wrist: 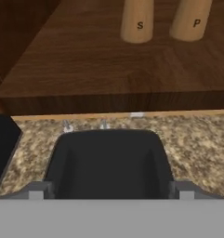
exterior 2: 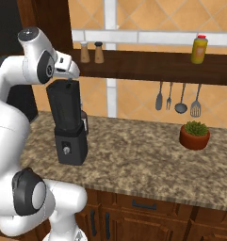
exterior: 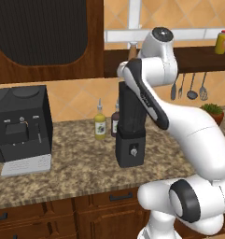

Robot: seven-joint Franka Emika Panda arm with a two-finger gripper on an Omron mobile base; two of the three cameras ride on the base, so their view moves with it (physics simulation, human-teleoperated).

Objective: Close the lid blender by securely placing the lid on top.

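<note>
blender on the granite counter
tall dark tapered jar on boxy black base, round front knob; hand right above it, can't tell its grip

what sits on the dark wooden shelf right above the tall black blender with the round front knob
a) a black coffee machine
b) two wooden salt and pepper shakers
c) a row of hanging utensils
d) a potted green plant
b: two wooden shakers, marked S and P in the hand view, stand on the dark wooden shelf just above the tall black blender; the gripper is at the jar's top.
</note>
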